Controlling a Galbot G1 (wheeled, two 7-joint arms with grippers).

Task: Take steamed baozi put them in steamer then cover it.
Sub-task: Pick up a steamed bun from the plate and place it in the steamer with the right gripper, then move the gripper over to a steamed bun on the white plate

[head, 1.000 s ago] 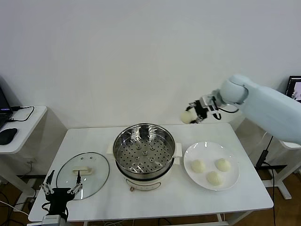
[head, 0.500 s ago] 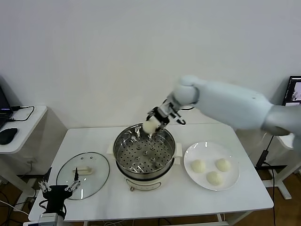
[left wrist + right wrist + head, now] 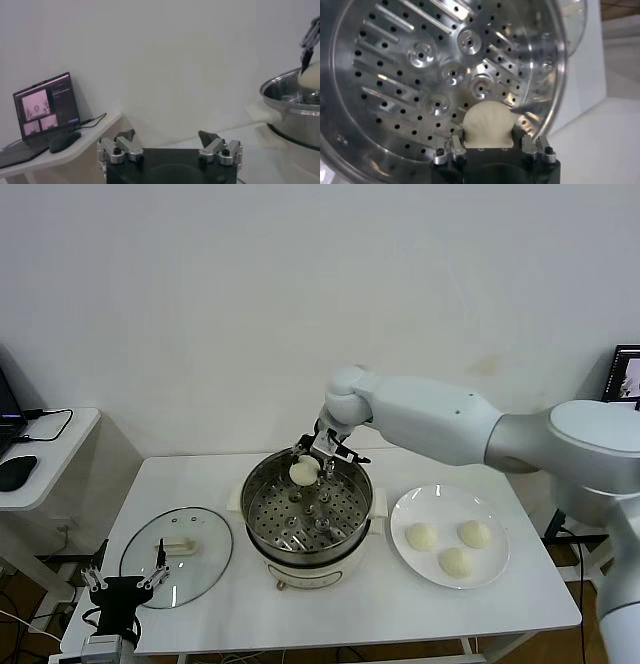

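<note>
Cream-white and round, one small dough bun point(image 3: 303, 472) is clamped between the right gripper point(image 3: 312, 460)'s fingers, above the far side of the shiny steel steamer pot point(image 3: 307, 506)'s perforated tray. It should go lower before letting go, toward the rim, leaving room for three more buns point(image 3: 452, 545) on the white plate point(image 3: 450, 535). The left gripper point(image 3: 125, 589) waits with fingers apart by the glass lid point(image 3: 177, 542).

Right gripper point(image 3: 489, 146) clamps baozi point(image 3: 488, 123) — above steamer point(image 3: 410, 70) tray.
</note>
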